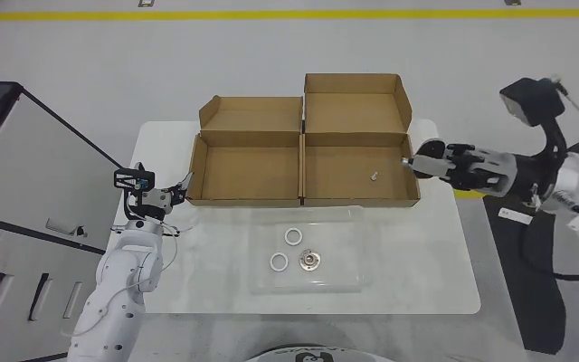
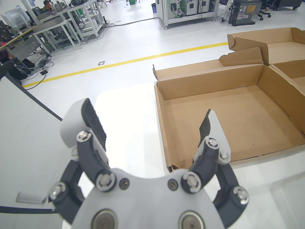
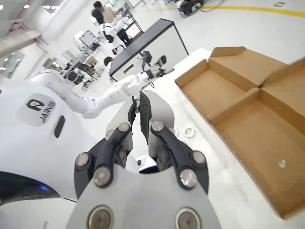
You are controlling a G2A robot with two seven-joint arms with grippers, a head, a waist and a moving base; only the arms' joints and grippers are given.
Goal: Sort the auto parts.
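Observation:
Two open cardboard boxes stand side by side at the back of the table. The left box (image 1: pixel 244 174) is empty. In the right box (image 1: pixel 335 176) lies one small metal bolt (image 1: pixel 372 176), which is the bolt (image 3: pixel 282 163) in the right wrist view. At that box's right wall, my right gripper (image 1: pixel 409 162) is shut on a small threaded bolt (image 3: pixel 136 104) pinched between its fingertips. My left gripper (image 2: pixel 147 114) stands open and empty beside the left box's outer wall (image 2: pixel 160 125). Two white rings (image 1: pixel 294 236) (image 1: pixel 279 262) and a metal flanged disc (image 1: pixel 309 261) lie near the table's front.
The rings and disc rest on a clear plastic sheet (image 1: pixel 348 276) on the white table (image 1: pixel 434 271). Both box lids (image 1: pixel 353 94) lie folded back behind the boxes. A dark-framed panel (image 1: pixel 54 172) stands off the table's left side.

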